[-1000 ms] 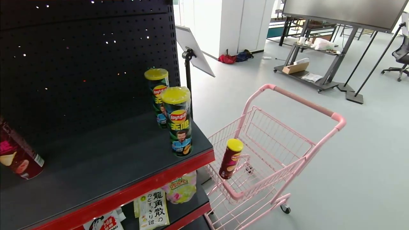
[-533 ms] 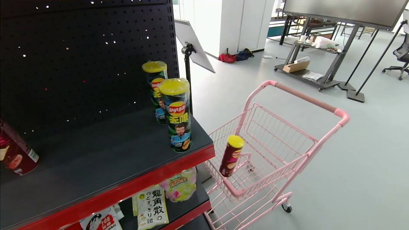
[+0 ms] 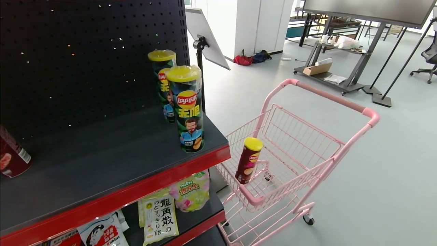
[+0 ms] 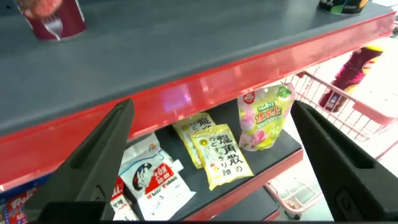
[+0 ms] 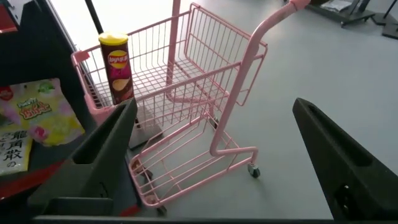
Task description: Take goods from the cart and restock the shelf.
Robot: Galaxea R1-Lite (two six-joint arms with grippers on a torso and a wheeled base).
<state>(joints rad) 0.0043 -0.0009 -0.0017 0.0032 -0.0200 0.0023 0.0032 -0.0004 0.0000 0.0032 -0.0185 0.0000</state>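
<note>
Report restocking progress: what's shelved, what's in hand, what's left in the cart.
Looks done: two green cans stand at the right end of the shelf, and a maroon can stands at its left end. In hand: nothing; the left gripper and right gripper are open and empty. Left: one yellow-lidded can stands in the pink cart.

pink cart [image 3: 329, 98], maroon can [image 3: 248, 164], red-edged shelf [image 3: 102, 153]

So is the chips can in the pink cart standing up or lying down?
Standing up. The dark red can sits upright in the basket of the pink cart, its yellow lid on top.
</note>
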